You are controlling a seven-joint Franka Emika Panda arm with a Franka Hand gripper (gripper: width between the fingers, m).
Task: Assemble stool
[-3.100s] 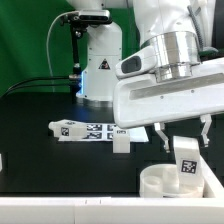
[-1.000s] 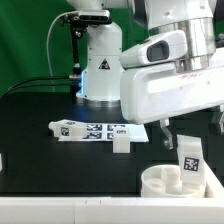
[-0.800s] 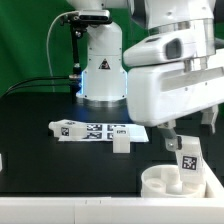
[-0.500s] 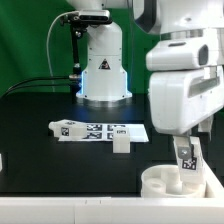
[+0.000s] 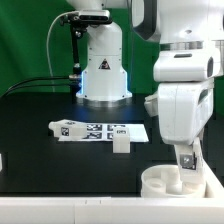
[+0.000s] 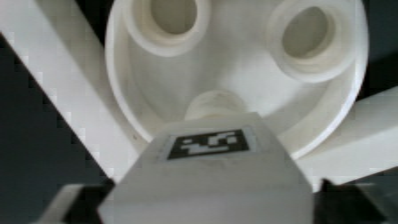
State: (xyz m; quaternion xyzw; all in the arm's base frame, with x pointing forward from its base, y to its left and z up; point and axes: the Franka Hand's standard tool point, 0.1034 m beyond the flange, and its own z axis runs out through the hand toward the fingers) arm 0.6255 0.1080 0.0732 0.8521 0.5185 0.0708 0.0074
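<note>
The stool's round white seat [image 5: 158,181] lies at the exterior view's lower right, with a tagged white leg [image 5: 186,164] standing upright in it. My gripper [image 5: 185,160] has come down over that leg with a finger on each side. In the wrist view the leg [image 6: 210,175] fills the space between the dark fingers [image 6: 79,203], its tag facing the camera. Beyond it the seat [image 6: 222,60] shows two round holes. The leg's top hides whether the pads press on its sides. A second leg [image 5: 121,141] lies by the marker board.
The marker board [image 5: 92,130] lies flat mid-table, in front of the robot's base [image 5: 103,72]. A small white part [image 5: 2,160] shows at the exterior view's left edge. The seat sits close to the table's front edge.
The arm has barely moved over the upright leg, but the wrist has made nearly a quarter turn. The fingers, which were above and beside the leg, now straddle it and have spread wider apart.
</note>
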